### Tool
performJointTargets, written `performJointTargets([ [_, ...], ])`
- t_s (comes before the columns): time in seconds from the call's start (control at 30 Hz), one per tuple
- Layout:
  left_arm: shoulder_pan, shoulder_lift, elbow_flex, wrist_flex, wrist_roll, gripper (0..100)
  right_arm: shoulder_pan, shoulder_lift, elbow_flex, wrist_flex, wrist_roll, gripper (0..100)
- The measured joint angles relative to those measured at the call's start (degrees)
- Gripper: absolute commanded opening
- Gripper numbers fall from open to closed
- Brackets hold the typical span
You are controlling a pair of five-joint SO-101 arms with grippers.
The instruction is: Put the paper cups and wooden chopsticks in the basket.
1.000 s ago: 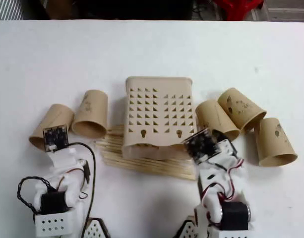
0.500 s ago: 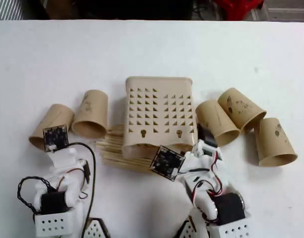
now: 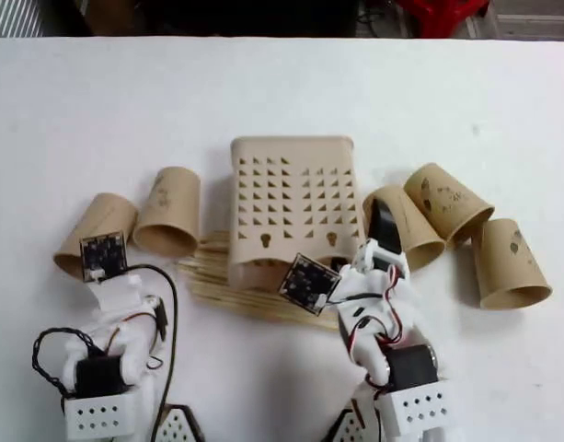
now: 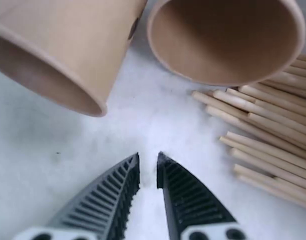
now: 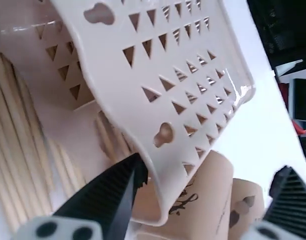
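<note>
High view puts the right gripper [image 3: 364, 241], jaws spread wide and empty, astride the lower right corner of the tipped basket [image 3: 291, 184], which lies mid-frame across the wooden chopsticks [image 3: 212, 287].

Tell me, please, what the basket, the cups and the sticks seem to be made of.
Basket: probably moulded plastic, beige and slightly glossy; light glints on its rim, and the triangular holes are cleanly cut.
Paper cups: brown paper, matt, with rolled rims.
Chopsticks: pale bare wood, matt, apparently unvarnished.
</note>
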State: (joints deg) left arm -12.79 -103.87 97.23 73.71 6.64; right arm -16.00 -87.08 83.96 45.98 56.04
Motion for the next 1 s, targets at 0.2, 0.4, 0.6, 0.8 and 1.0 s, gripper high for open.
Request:
performJointTargets([
  [0.2, 0.0, 0.0, 0.0, 0.0, 0.0, 8, 0.0, 0.0, 5.5, -9.3, 0.0, 35.1],
  [0.4, 0.0, 0.0, 0.0, 0.0, 0.0, 8, 0.0, 0.0, 7.4, -13.5, 0.0, 26.0],
  [0.6, 0.0, 0.0, 0.0, 0.0, 0.0, 8, 0.0, 0.0, 7.4, -17.6, -3.3, 2.6],
  [0.8, 0.0, 0.0, 0.0, 0.0, 0.0, 8, 1.0, 0.0, 2.4, -17.6, -11.5, 1.6],
  [1.0, 0.0, 0.0, 0.0, 0.0, 0.0, 8, 0.8, 0.4, -7.6, -9.1, -12.5, 1.6],
])
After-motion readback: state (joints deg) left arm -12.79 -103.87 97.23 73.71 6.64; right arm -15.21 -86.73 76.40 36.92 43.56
